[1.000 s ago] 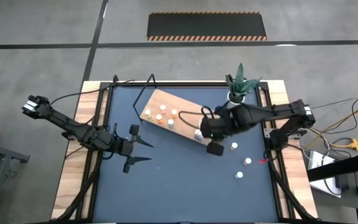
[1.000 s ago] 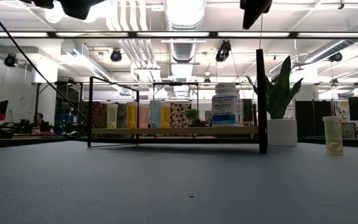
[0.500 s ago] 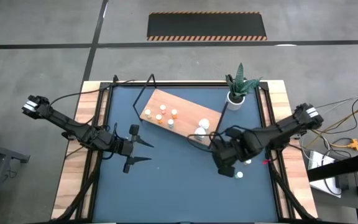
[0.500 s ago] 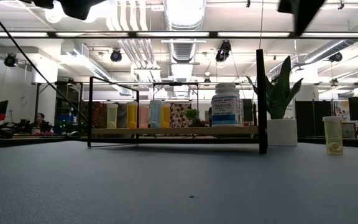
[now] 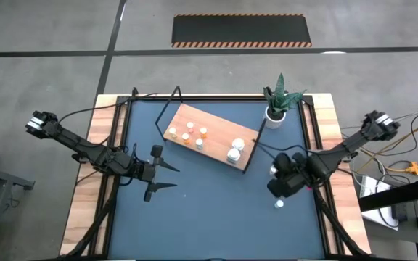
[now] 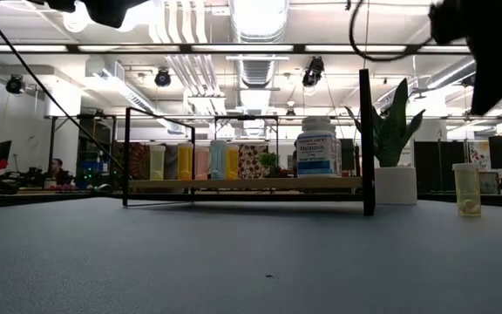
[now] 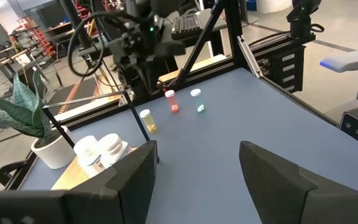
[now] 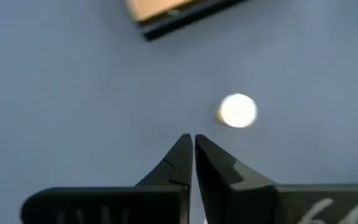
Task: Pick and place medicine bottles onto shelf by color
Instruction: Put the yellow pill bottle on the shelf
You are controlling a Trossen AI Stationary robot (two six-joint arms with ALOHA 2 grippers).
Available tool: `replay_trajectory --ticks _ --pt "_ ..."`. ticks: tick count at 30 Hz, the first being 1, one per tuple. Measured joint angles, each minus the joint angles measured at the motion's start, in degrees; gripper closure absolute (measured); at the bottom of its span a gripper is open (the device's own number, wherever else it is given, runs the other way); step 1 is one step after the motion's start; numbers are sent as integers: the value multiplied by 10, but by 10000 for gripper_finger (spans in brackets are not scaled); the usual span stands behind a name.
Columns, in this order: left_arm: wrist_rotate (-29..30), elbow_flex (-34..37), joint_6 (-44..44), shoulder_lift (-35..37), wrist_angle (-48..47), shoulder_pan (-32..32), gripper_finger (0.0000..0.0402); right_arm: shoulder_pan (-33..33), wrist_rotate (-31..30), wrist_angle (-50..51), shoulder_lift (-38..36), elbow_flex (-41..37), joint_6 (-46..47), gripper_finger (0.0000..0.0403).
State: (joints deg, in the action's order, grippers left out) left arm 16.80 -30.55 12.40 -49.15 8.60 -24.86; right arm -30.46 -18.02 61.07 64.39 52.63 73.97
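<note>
- Your right gripper [image 8: 192, 144] hangs over the blue table [image 5: 194, 210], on the right side, past the shelf's end. Its two fingers are pressed together and hold nothing.
- Just beside those fingertips, seen from above, is a little bottle with a white cap [image 8: 237, 110]. The fingers do not touch it.
- Your left gripper [image 5: 167, 176] waits over the left part of the table. Its fingers [image 7: 132, 180] stand wide apart, with nothing between them.
- The shelf [image 5: 216, 132] is a brown wooden board with a thin black frame. It lies slanted near the back of the table.
- Small bottles [image 5: 188, 135] stand in a bunch on the shelf's left part. Two bigger white bottles [image 5: 235, 150] stand close together near its right end.
- Three little bottles stand on the table near your right arm: a yellowish one [image 7: 148, 121], a red one [image 7: 172, 101] and a white-capped one with a green bit [image 7: 198, 100].
- A white pot with a green plant [image 5: 278, 100] stands by the back right corner.
</note>
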Motion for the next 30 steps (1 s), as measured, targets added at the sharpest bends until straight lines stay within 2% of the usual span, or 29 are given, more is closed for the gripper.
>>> replay_trajectory --ticks 5,11,15,19,24,30 --pt "0 0 0 0 0 0 190 0 -17 -3 -15 -47 68 346" --pt "0 0 0 0 0 0 190 1 -65 -5 3 -74 136 256" --pt "0 0 0 0 0 0 190 1 -103 -7 15 -76 155 197" --pt "0 0 0 0 0 0 190 1 -106 -10 31 -76 158 154" --pt "0 0 0 0 -1 0 190 1 -106 -16 64 -78 161 133" --pt "0 0 0 0 -1 0 190 1 -106 -22 98 -78 160 142"
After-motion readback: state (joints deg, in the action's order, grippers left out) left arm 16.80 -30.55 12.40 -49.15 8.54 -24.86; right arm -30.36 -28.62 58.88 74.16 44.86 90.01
